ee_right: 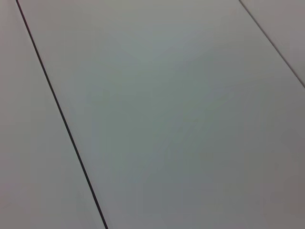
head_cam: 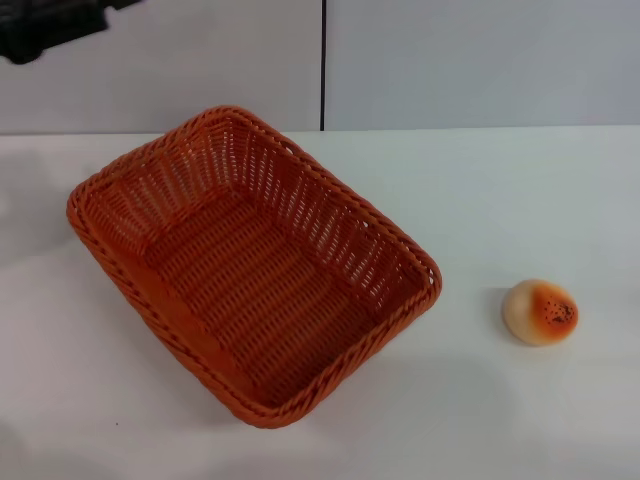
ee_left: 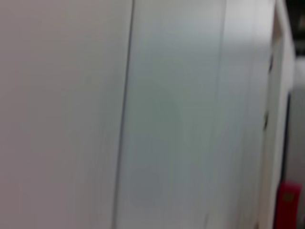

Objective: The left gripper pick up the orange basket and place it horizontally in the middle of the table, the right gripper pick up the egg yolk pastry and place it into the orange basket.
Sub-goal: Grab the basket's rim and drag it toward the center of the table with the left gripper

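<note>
One white table [head_cam: 520,200] carries everything. The orange basket [head_cam: 250,262] sits left of centre, turned diagonally and empty. The egg yolk pastry [head_cam: 540,312] lies well apart to its right, on bare tabletop. The left gripper [head_cam: 50,25] hangs dark at the far left corner; its fingers' state cannot be told.

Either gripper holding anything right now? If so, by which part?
Nothing is held. The orange basket lies askew on the table with the egg yolk pastry apart beside it, both untouched. The left gripper is up at the far corner; the right gripper is not in view.
</note>
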You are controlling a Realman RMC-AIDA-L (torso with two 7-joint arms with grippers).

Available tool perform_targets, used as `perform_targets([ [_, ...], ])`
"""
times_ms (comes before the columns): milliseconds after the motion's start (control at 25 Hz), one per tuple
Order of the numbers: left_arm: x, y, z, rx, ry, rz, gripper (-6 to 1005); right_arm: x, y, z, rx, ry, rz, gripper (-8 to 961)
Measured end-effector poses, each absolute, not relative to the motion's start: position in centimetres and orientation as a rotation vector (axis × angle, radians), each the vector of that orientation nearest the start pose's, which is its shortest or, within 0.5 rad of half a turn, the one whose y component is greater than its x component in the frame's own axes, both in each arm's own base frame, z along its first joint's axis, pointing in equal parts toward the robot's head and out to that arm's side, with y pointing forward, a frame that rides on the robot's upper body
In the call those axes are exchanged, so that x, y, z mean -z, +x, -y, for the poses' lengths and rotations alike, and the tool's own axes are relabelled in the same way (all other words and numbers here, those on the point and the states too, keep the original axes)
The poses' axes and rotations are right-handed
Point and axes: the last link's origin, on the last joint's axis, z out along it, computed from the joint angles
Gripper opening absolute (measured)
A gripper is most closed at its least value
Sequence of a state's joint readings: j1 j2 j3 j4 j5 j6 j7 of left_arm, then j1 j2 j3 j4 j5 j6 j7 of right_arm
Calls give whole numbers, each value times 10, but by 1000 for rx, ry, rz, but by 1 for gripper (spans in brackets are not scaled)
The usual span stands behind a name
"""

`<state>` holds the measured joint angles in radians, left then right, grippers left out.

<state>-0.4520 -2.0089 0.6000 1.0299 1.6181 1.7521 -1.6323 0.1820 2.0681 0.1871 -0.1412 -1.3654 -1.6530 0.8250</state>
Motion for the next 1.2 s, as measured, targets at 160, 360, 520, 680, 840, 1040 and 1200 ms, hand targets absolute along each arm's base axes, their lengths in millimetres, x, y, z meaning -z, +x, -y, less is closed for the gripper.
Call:
perform_targets([
  [160,-123,-212,-353,782,-2517,472,740,-98,403,-203,-1115,-1074,-655,773],
  [360,-114,-212,-365,597,-2534,526,739,-96,403,-203,-1117,-1075,-660,770],
  [520,-108,-213,-376,450,-2537,560,739,-96,403,-203,-1118,-1076,-662,768],
  [680,-98,-224,-390,278,-2505,634,739,-95,403,-203,-1119,-1075,-664,766],
  [840,-80,-235,-393,140,-2526,658,738,-95,403,-202,-1118,-1074,-666,764],
  [1040,-64,-242,-396,67,-2530,682,738,-95,403,-202,-1119,-1073,-667,761],
  [1200,-56,-246,-397,37,-2529,681,737,-95,403,-202,-1119,-1074,-667,759],
])
